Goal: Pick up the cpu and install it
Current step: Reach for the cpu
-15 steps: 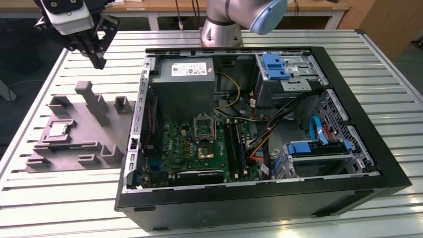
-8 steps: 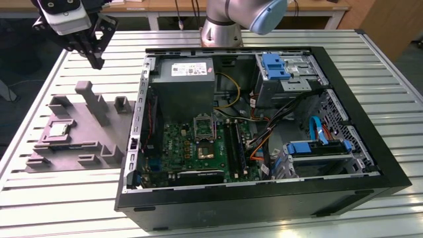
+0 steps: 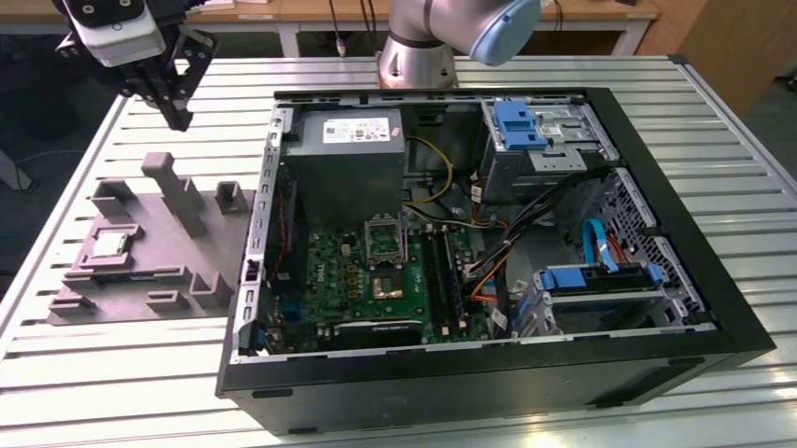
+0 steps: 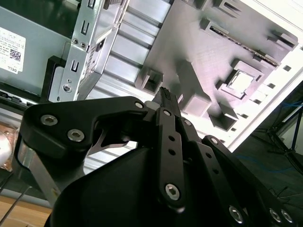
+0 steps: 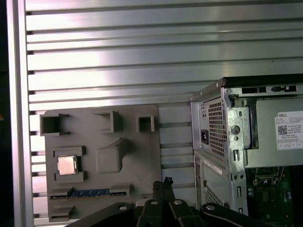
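A: Status?
B: Your open computer case [image 3: 473, 383] fills centre-right of the exterior view; the grey parts tray [image 3: 125, 299] sits left of it.
A: And the gripper [image 3: 178, 117]?
B: Upper left, above the tray — jaws closed on nothing. The cpu [image 3: 110, 245] lies in its tray pocket, left-centre — you've pickup and install both left to do, I'd judge.

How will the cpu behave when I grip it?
The cpu looks thin, flat and stiff, so probably light and unlikely to roll. Seated in a pocket of the grey tray, its edges may be hard to grip.
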